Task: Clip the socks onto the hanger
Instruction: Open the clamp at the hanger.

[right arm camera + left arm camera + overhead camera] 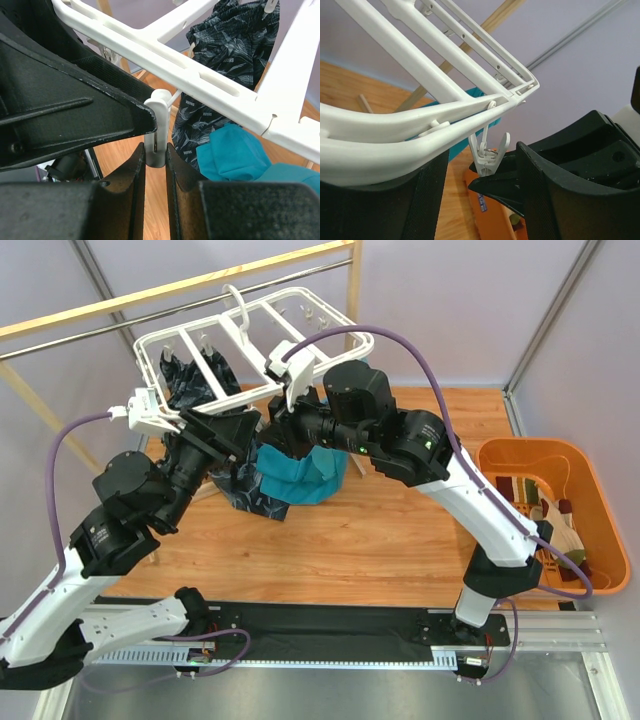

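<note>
The white hanger (250,330) hangs from the rail at the back. In the right wrist view my right gripper (156,155) is shut on one of the hanger's small white clips (156,131), which dangles under a crossbar (200,75). My left gripper (480,200) stands open just beside it. The hanger's front rail (395,135) lies across the top of its left finger, and the same clip (488,152) hangs in its gap. The socks (548,508), cream and maroon, lie in the orange basket at the right, held by neither gripper.
The orange basket (600,502) sits at the table's right edge. A teal cloth (300,478) and a dark patterned cloth (195,380) hang from the hanger, close behind both grippers. The wooden rack with its metal rail (180,290) spans the back.
</note>
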Controlling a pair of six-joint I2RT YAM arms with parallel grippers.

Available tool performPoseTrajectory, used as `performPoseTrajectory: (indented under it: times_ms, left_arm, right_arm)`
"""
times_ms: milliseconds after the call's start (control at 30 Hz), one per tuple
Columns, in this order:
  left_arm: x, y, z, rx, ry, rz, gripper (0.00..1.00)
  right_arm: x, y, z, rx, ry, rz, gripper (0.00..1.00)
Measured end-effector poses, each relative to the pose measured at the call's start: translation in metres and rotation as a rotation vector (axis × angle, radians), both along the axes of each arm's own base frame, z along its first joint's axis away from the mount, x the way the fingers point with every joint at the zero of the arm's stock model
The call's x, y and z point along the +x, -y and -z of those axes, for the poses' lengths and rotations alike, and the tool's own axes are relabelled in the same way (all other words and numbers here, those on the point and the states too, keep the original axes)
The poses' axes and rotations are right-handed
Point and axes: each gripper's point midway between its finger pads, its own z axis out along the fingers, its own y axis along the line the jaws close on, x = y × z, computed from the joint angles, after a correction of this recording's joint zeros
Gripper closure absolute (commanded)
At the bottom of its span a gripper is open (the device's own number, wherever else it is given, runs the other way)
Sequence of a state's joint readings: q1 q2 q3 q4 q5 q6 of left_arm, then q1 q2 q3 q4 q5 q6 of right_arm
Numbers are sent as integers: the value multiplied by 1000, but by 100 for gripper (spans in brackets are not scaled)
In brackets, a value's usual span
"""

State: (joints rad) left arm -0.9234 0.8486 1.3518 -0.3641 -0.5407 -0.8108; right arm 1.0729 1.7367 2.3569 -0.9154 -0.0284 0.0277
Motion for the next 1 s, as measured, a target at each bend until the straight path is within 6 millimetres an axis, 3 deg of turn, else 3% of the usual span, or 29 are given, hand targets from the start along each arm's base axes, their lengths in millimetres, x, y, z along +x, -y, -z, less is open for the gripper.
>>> performPoseTrajectory:
  times_ms: [167, 533, 1000]
  left_arm:
    - [2, 0, 3, 6, -20, -12, 37]
    - [3, -1, 1, 18, 2, -14, 50]
    - [-4, -2, -3, 2, 18, 14, 51]
  right_arm:
    - [0, 0, 0, -7, 3, -2, 100]
    - [-1, -2, -1, -22, 32, -29, 100]
    - [-7, -4, -1, -22, 39, -73, 100]
